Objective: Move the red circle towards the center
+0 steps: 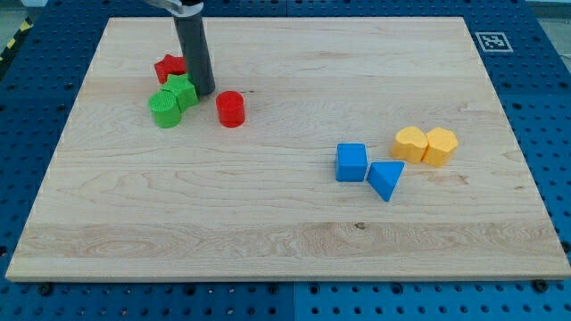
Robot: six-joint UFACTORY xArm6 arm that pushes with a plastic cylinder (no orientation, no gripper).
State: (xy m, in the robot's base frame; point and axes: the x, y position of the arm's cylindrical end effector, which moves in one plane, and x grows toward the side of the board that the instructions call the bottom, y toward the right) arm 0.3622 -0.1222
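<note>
The red circle (pixel 230 109) stands on the wooden board (pixel 285 214) in the view's upper left. My tip (pixel 204 92) rests on the board just left of and slightly above the red circle, a small gap apart. Touching the rod's left side is a green block (pixel 183 90), with a green circle (pixel 164 108) further left. A red star-shaped block (pixel 169 68) lies just above them, partly behind the rod.
A blue cube (pixel 351 162) and a blue triangle (pixel 385 179) sit right of the centre. Two yellow blocks (pixel 410 143) (pixel 440 146) lie side by side further right. A printed marker (pixel 492 41) is at the board's top right corner.
</note>
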